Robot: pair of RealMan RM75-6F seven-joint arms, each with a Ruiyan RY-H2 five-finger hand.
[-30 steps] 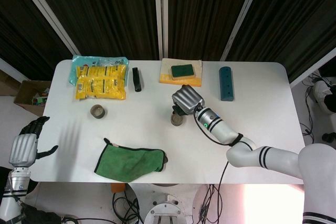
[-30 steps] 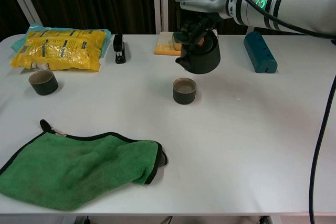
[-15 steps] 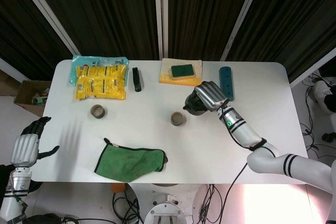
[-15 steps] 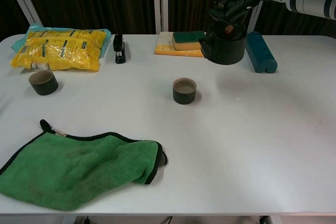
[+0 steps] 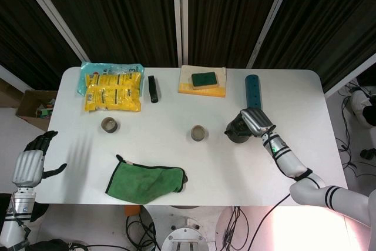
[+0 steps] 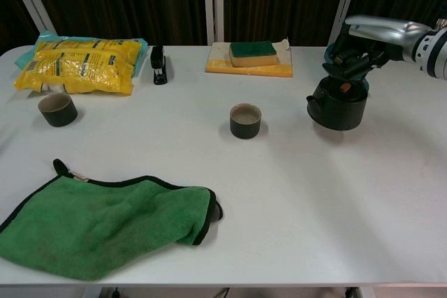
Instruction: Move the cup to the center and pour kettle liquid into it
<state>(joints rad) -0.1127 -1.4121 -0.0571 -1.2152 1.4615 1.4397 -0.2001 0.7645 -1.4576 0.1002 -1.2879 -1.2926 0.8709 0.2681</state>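
A dark cup with a pale inside stands upright near the middle of the white table. To its right my right hand holds the black kettle by its top handle, upright, just above or on the table. A second dark cup stands at the left, below the yellow bag. My left hand hangs off the table's left side, fingers apart, holding nothing.
A green cloth lies crumpled at the front left. A yellow snack bag, a black stapler and a green sponge on a yellow board line the back edge. A teal block lies behind the kettle.
My right hand has carried the kettle away from above the centre cup, rightward and down toward the table. The cup and left hand stayed put.
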